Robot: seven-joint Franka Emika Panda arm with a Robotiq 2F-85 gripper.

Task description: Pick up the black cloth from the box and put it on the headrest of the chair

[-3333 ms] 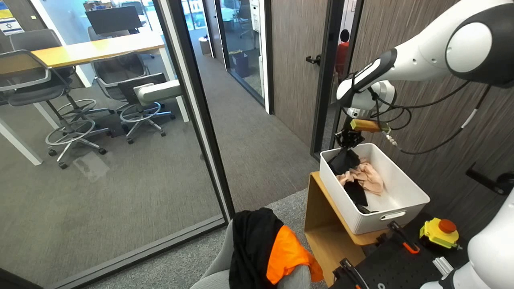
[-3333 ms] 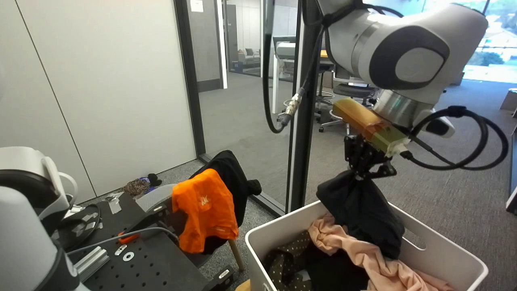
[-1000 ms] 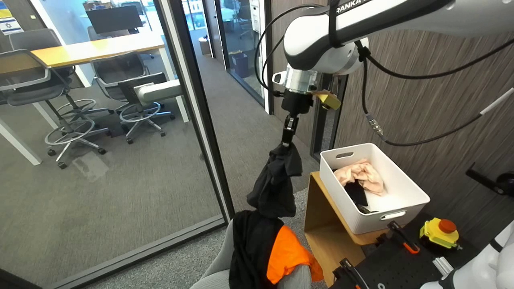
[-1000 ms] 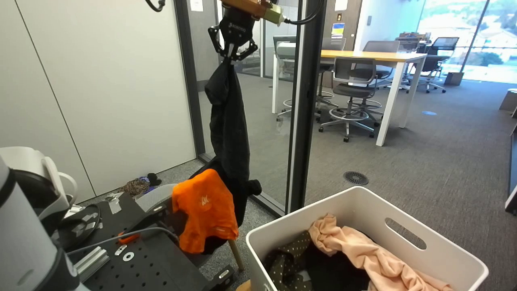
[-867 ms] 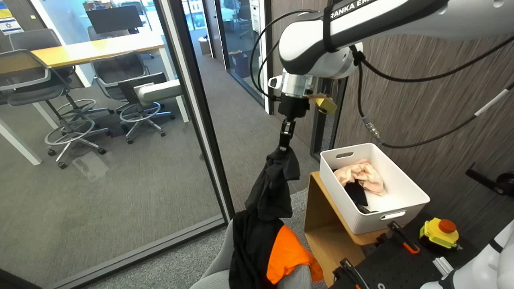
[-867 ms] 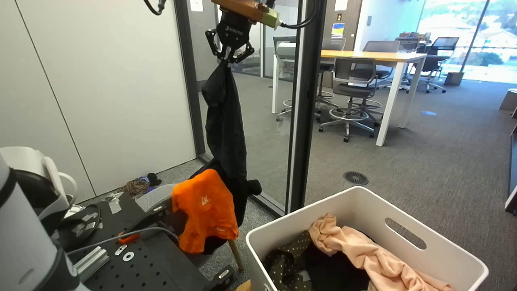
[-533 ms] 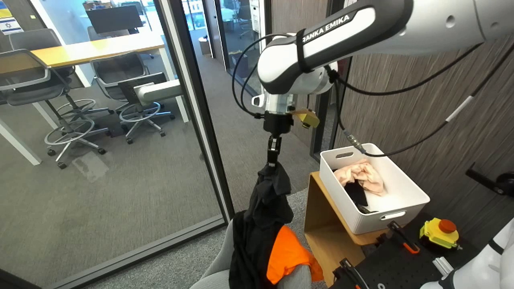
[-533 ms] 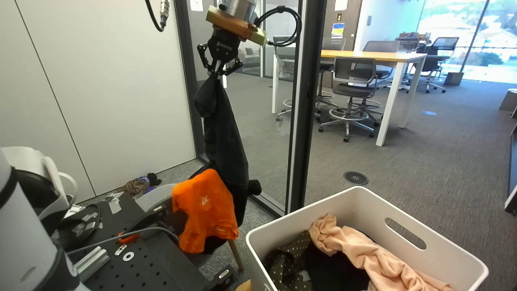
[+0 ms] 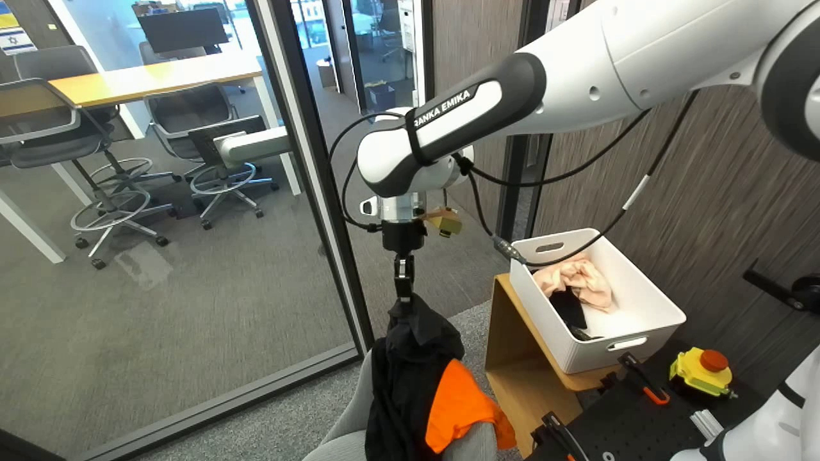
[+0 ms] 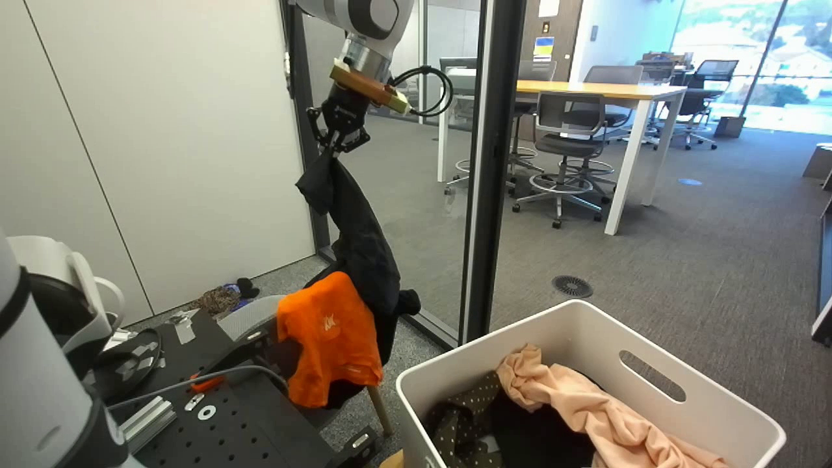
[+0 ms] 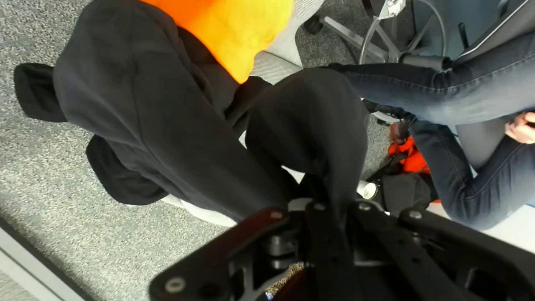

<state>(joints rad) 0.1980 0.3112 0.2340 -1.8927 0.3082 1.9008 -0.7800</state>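
Note:
My gripper [image 9: 404, 299] is shut on the top of the black cloth [image 9: 428, 330] above the grey chair [image 9: 346, 442]. In an exterior view the gripper [image 10: 334, 155] points down and the cloth [image 10: 357, 214] hangs slanting from it. The cloth's lower part rests against the chair's back, over another black garment [image 9: 397, 410] and beside an orange garment [image 9: 461, 410]. Where the two black fabrics meet is hard to tell. In the wrist view the pinched cloth [image 11: 313, 117] runs between the fingers of the gripper [image 11: 330, 209]; the orange garment [image 11: 238, 29] lies beyond. The headrest is covered.
The white box [image 9: 596, 358] on a wooden shelf [image 9: 509, 333] holds a pink cloth [image 9: 580, 282] and dark cloths. A glass wall's black post [image 10: 484, 227] stands near the chair. A black pegboard table [image 10: 240, 416] is beside it. A person's jeans [image 11: 439, 96] show in the wrist view.
The gripper has carried the black cloth out of the box and over to the chair. In the last second it has moved down and farther from the box, and the cloth sags onto the chair.

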